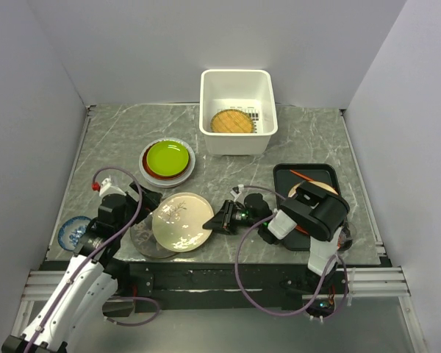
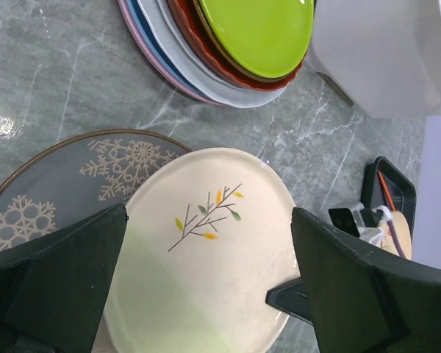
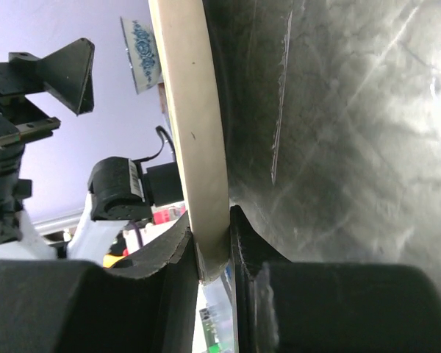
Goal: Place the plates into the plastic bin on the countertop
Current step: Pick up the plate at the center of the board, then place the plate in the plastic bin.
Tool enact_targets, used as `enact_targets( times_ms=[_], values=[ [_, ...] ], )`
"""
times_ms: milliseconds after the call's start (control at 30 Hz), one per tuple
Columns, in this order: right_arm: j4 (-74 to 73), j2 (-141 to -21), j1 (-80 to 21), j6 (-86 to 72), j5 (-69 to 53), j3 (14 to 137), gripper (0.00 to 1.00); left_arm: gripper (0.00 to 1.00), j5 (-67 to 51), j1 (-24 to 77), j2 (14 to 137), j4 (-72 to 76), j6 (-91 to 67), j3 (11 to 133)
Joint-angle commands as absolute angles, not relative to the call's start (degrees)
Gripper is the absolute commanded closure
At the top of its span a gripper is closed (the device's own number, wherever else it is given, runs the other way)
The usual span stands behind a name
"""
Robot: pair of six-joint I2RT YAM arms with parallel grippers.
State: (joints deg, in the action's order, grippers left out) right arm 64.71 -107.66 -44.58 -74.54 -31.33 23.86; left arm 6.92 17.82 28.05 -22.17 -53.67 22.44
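Right wrist: cream plate (image 3: 197, 132) rim clamped between fingers (image 3: 165, 283).

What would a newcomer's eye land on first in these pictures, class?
The lime green plate tops a stack left of centre on the countertop. Near the front, the right gripper has its fingers pinched on the rim of a cream plate with a sprig design. At the back, the white bin holds a woven tan plate.
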Motion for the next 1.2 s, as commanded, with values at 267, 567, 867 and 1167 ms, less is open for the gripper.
enact_targets(
  times_ms=[267, 567, 867, 1167],
  values=[
    [56.6, -87.9, -44.4, -68.3, -26.2, 20.5, 1.00, 0.01, 5.5, 17.9, 29.8, -17.8, -52.5, 25.0],
    [37.7, -69.0, -44.1, -62.3, -19.3, 19.7, 1.00, 0.01, 2.6, 17.9, 33.1, -13.6, -52.2, 24.5],
    [20.9, -52.7, -43.0, -58.9, -13.8, 19.7, 1.00, 0.01, 0.4, 18.0, 36.6, -10.9, -51.4, 24.5],
    [15.7, -50.3, -41.2, -56.6, -14.6, 21.4, 1.00, 0.01, 5.4, 18.0, 34.2, -17.7, -50.9, 27.2]
  ],
)
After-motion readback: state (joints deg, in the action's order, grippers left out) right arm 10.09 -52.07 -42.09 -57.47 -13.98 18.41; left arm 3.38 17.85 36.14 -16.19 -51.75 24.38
